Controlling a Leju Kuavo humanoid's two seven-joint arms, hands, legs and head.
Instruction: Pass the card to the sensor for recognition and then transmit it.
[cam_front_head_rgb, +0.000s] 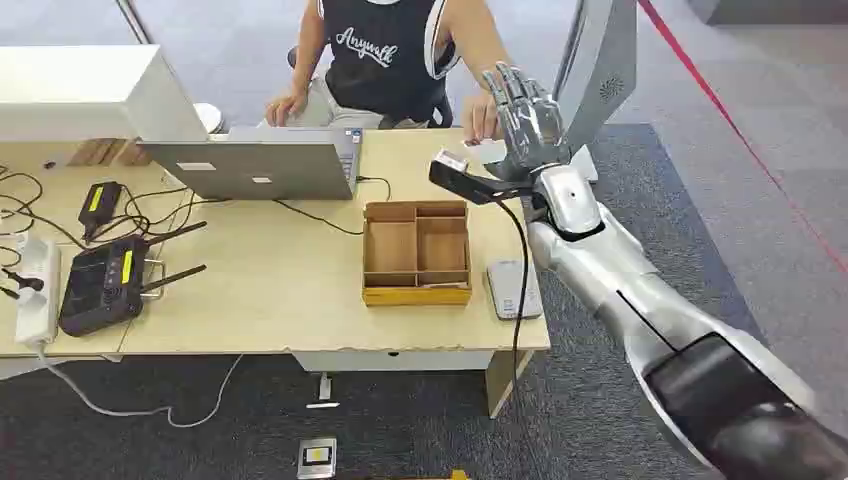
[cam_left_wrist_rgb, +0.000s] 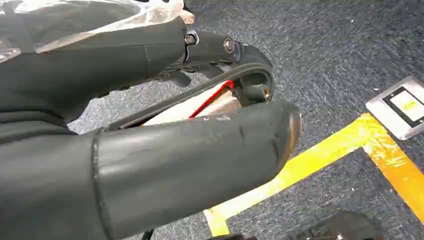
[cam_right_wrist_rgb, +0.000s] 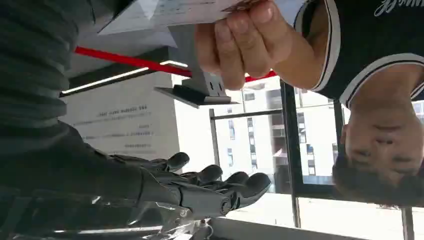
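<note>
My right hand (cam_front_head_rgb: 523, 118) reaches over the table's far right corner, fingers spread and nothing in it; the right wrist view shows the same hand (cam_right_wrist_rgb: 210, 189) empty. A seated person's hand (cam_right_wrist_rgb: 245, 40) pinches a white card (cam_right_wrist_rgb: 185, 12) just beside my hand. In the head view that card (cam_front_head_rgb: 488, 151) is held in the person's hand (cam_front_head_rgb: 480, 118). A flat grey sensor pad (cam_front_head_rgb: 512, 288) lies on the table's near right edge. My left hand (cam_left_wrist_rgb: 165, 150) hangs over the carpet and holds nothing.
A wooden compartment box (cam_front_head_rgb: 416, 252) sits left of the sensor pad. A laptop (cam_front_head_rgb: 255, 165), black devices (cam_front_head_rgb: 100, 285), cables and a power strip (cam_front_head_rgb: 35, 290) fill the table's left. A tall grey stand (cam_front_head_rgb: 600, 70) rises behind my right hand. A floor socket (cam_front_head_rgb: 317, 457) lies below.
</note>
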